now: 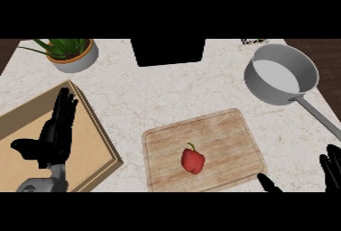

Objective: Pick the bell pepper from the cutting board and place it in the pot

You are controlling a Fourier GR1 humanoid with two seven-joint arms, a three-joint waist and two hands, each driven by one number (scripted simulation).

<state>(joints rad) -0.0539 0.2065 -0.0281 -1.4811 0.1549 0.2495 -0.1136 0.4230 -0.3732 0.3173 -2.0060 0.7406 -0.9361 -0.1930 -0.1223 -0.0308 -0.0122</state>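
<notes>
Task looks barely begun, judging by the layout: the red bell pepper point(193, 160) lies on the wooden cutting board point(226, 128), a bit below the board's middle, stem pointing up-view, nothing touching it. The grey pot point(303, 67) sits at the bench's point(166, 94) upper right, well apart from the board, handle running down-right, and nothing shows inside it. So pick, carry and drop are all left to do.

Right hand point(332, 169) shows only partly at the lower-right edge, near the board's corner but not on the pepper; fingers look straight and apart, holding nothing. Left hand point(57, 131) rests at the left over a tan tray-like board point(93, 153), fingers up, spread, holding nothing.

Count: 1 pepper, 1 cutting board, 1 pot, 1 tan board, 1 potted plant point(66, 52) at top left, 1 black box-like thing point(168, 52) at top centre, 2 hands. Small dark item by the pot's top rim: too small to tell.
</notes>
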